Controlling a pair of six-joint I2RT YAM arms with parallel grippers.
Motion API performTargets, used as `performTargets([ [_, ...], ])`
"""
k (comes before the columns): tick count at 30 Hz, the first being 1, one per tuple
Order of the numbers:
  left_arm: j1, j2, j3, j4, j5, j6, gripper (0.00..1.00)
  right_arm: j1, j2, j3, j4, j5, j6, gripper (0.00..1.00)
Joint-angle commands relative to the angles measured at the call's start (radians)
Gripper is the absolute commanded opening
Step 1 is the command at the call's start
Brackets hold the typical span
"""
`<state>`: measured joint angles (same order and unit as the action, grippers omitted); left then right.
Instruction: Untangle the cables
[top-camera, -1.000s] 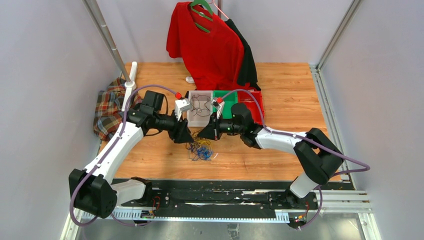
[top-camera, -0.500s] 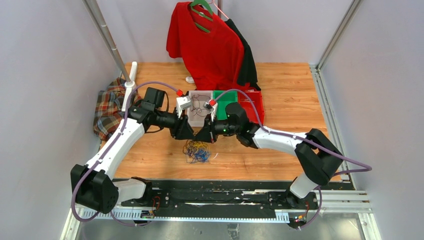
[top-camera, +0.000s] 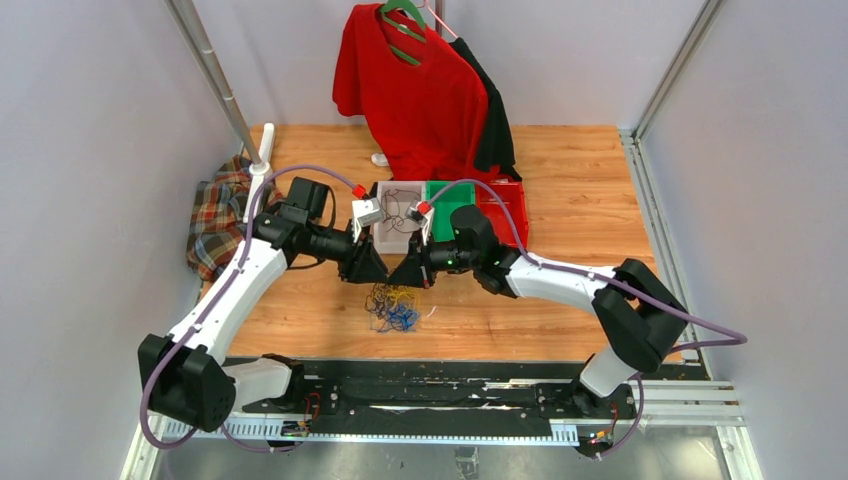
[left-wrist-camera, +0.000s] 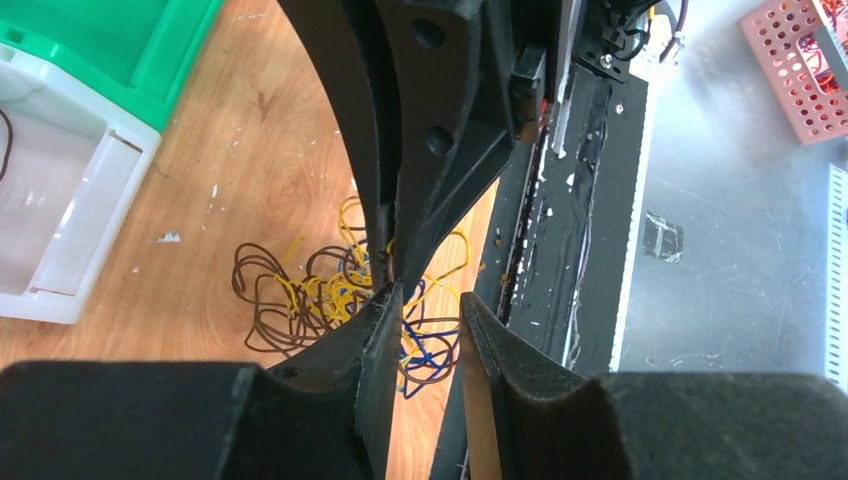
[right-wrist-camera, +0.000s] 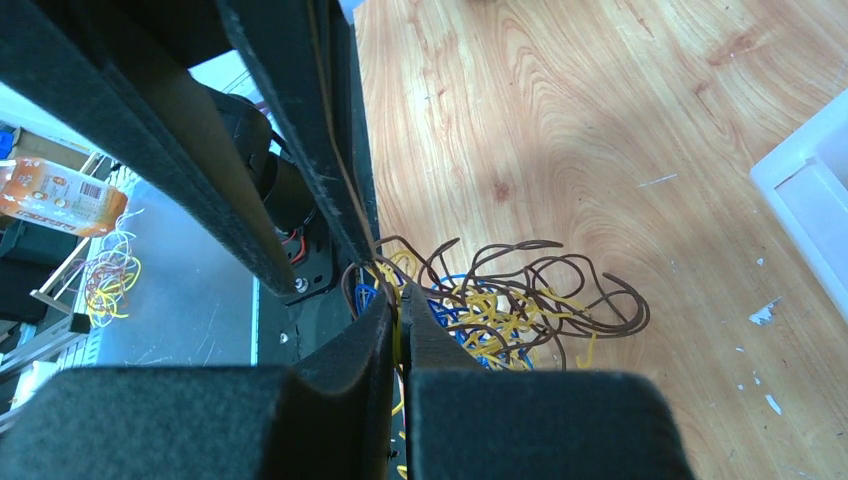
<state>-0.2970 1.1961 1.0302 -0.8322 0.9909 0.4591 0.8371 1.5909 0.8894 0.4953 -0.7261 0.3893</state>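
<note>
The cables (top-camera: 392, 305) are hanging in a dark, blue and yellow tangle over the bench (top-camera: 580, 200), just on the near side of the white bin (top-camera: 398, 232). Your right hand (right-wrist-camera: 403, 320) is hanging by that bin's front edge, clenched on a yellow strand. Your left hand (left-wrist-camera: 432, 320) is facing it there, fingers parted, grasping nothing.

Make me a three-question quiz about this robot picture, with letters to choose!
1. Where is the tangle of cables? A on the floor; B over the wooden table; C on a chair.
2. What colour is the hanging shirt? A red; B blue; C white.
3. How is the right gripper? A wide open; B shut; C out of view.
Answers: B, the cables hang over bare wood; A, it is bright red; B, its fingers press together on a yellow strand.
</note>
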Motion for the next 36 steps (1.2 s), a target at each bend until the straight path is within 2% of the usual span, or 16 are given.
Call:
performTargets([
  [1,0.0,0.021,0.002,-0.029,0.012,0.044,0.32,0.01,-0.043,0.011,0.008,-0.041,-0.026,0.01],
  [6,-0.001,0.054,-0.001,-0.029,0.019,0.048,0.31,0.014,-0.042,0.029,0.005,-0.058,-0.024,0.01],
  [14,0.0,0.046,-0.022,-0.027,0.053,0.052,0.21,0.022,-0.034,0.049,-0.024,-0.057,-0.041,0.01],
  [17,-0.001,0.031,-0.039,-0.028,0.033,0.073,0.04,0.021,-0.032,0.051,-0.048,-0.052,-0.058,0.01],
  [18,0.0,0.028,-0.038,-0.028,0.022,0.074,0.01,0.02,-0.033,0.05,-0.057,-0.048,-0.064,0.0],
  [29,-0.001,-0.062,-0.004,-0.027,0.005,0.018,0.01,0.02,-0.033,0.036,-0.154,0.041,-0.137,0.03],
  [32,0.0,-0.075,-0.004,-0.027,0.001,0.007,0.01,0.02,-0.039,0.034,-0.158,0.063,-0.139,0.14],
  [35,-0.001,-0.082,-0.005,-0.029,-0.014,-0.006,0.01,0.019,-0.053,0.027,-0.155,0.107,-0.138,0.34],
  [36,-0.001,-0.085,-0.003,-0.029,-0.021,-0.011,0.01,0.019,-0.061,0.02,-0.152,0.132,-0.134,0.44],
])
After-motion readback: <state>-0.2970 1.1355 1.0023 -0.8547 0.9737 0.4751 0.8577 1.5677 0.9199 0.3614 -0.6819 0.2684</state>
